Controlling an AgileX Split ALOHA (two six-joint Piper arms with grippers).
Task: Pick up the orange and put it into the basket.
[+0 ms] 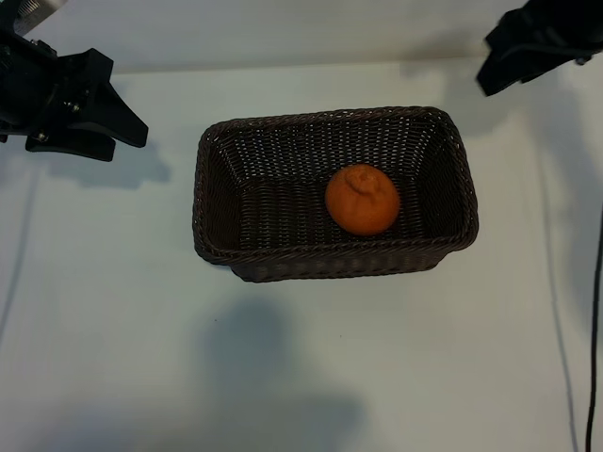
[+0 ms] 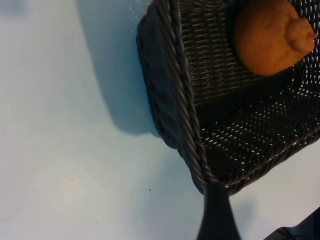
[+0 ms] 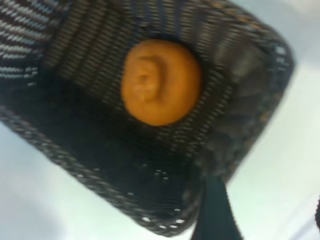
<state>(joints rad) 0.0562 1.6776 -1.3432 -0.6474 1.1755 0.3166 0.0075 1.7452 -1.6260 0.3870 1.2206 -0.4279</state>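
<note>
Because the orange (image 1: 362,199) already lies on the floor of the basket (image 1: 215,151), toward the side nearer my right arm, I judge the placing done and only the clearing away left. It rests free with its puckered nub turned up, touching nothing but the weave, and the sloping walls should keep it from rolling out. The basket stands square in the middle of the bench (image 1: 113,311), with both arms well apart from it.

My right gripper (image 1: 532,47) hangs at the far corner on its own side, off the basket's rim, which leaves the opening unblocked. Its fingers stand apart and hold nothing; the wrist view shows one dark finger (image 3: 212,210) beside the near wall with the orange well beyond it, so the fruit is plainly let go.

My left gripper (image 1: 94,118) waits at the opposite far corner, fingers spread and empty, looking down along the basket's rim. I take it as parked out of the way, since one arm was enough for so small a fruit.

I see no risk here beyond clipping the rim on the way home.
</note>
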